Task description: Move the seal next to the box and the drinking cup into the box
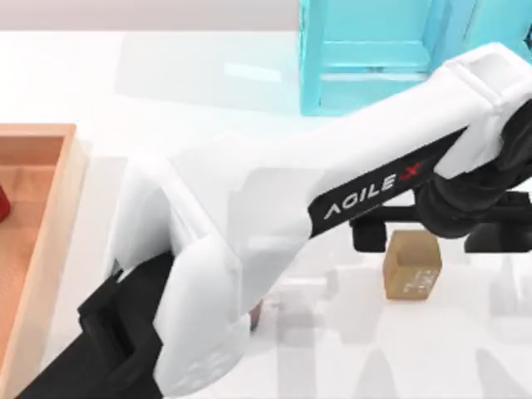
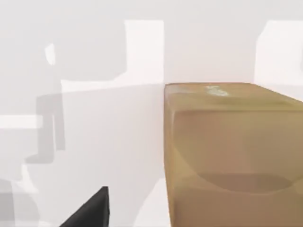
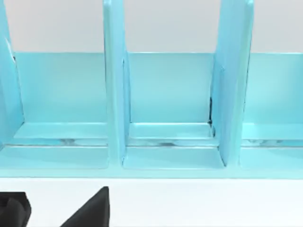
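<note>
The seal (image 1: 411, 266) is a tan block with whitish marks, standing on the white table right of centre. My left arm reaches across the table to it. My left gripper (image 1: 432, 237) hovers just behind the seal, open, with black fingers (image 1: 370, 235) spread wider than the block. Up close, the seal (image 2: 232, 156) stands beside one black finger (image 2: 90, 210). The box (image 1: 37, 137) is the orange tray at the left edge. A dark red thing (image 1: 2, 204) lies inside it, cut off by the frame. A reddish-brown bit (image 1: 258, 313) peeks from under the arm. I cannot tell which is the drinking cup.
A turquoise shelf unit (image 1: 374, 58) stands at the back of the table, behind the seal. My right gripper (image 3: 52, 210) faces the shelf's compartments (image 3: 170, 94) with its fingers apart and nothing between them. The left arm's white link (image 1: 249, 216) covers the middle of the table.
</note>
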